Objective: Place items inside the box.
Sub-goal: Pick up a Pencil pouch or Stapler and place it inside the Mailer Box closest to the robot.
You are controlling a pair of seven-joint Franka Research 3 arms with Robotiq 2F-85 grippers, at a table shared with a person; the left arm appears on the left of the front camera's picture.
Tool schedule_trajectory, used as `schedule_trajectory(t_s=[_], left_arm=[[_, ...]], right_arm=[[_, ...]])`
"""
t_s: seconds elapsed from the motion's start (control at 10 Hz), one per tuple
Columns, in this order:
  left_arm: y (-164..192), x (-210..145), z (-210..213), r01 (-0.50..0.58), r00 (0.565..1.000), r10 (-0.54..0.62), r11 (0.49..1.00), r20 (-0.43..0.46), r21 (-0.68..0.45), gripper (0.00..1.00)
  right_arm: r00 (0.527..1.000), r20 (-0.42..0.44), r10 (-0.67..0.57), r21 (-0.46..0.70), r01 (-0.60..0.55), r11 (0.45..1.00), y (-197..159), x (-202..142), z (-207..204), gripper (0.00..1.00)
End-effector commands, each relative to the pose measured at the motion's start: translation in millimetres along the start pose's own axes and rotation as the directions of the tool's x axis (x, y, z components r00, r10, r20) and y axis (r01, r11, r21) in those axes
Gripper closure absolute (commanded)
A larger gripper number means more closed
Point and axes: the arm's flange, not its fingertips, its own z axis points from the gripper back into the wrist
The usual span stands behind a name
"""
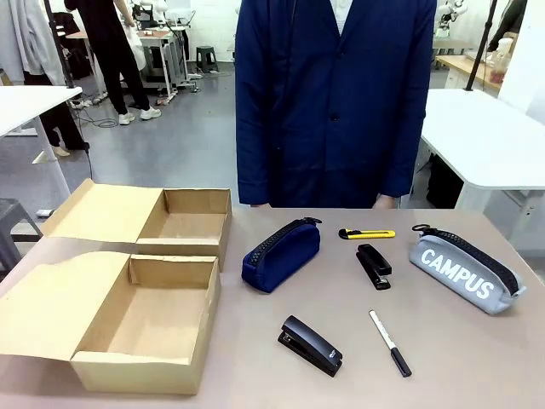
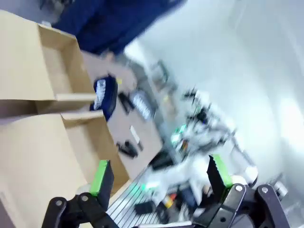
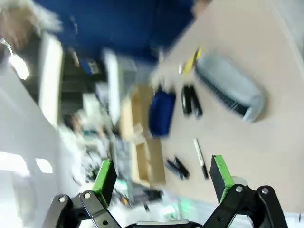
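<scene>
Some bare table (image 1: pixel 247 358) between nearest box (image 1: pixel 140 372) and stapler (image 1: pixel 311 345)

Cardboard box (image 1: pixel 136 375) at near left: open, empty, flap spread leftward. Navy pencil case (image 1: pixel 281 256) mid-tabletop (image 1: pixel 247 388), zip up. Grey "CAMPUS" pencil case (image 1: pixel 464 273) at right. Between them, yellow-black utility knife (image 1: pixel 366 233), black stapler (image 1: pixel 373 266) just beside. Nearer: second stapler (image 1: pixel 311 345), white marker (image 1: pixel 390 342), apart.

On the tan table (image 1: pixel 477 358), at the left of your frame, the farther brown cardboard box (image 1: pixel 183 228) sits just behind the nearer brown cardboard box (image 1: pixel 140 328). At centre lies the navy zip pencil case (image 1: pixel 281 254). To its right you have the yellow-black utility knife (image 1: pixel 366 233), the upper black stapler (image 1: pixel 373 266) below it, and the grey zip pencil case lettered "CAMPUS" (image 1: pixel 464 271) far right. At lower centre lies the lower black stapler (image 1: pixel 311 345), with the white marker with black cap (image 1: pixel 389 342) to its right.
</scene>
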Motion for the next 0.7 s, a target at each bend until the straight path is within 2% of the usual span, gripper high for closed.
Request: schedule_trajectory(t_s=[0.0, 0.1, 0.2, 0.3, 0.6], left_arm=[[26, -46, -28, -0.121, 0.959, 0.142, 0.988, 0.244, -0.099, 0.00], [33, -54, -34, -0.157, 0.945, 0.172, 0.985, 0.278, -0.076, 0.00], [39, -51, -44, -0.164, 0.946, 0.157, 0.986, 0.283, 0.002, 0.00], [38, -2, 33, -0.161, 0.957, 0.170, 0.985, 0.236, -0.057, 0.00], [38, -2, 33, -0.161, 0.957, 0.170, 0.985, 0.236, -0.057, 0.00]], right_arm=[[0.969, 0.244, -0.026, 0.078, 0.007, 0.997, -32, -20, -23, 0.00], [0.937, 0.345, 0.046, -0.015, -0.043, 0.999, -34, -28, -23, 0.00], [0.989, 0.132, -0.071, 0.042, 0.066, 0.997, -28, 9, 20, 0.00], [0.989, 0.132, -0.071, 0.042, 0.066, 0.997, -28, 9, 20, 0.00], [0.989, 0.132, -0.071, 0.042, 0.066, 0.997, -28, 9, 20, 0.00]])
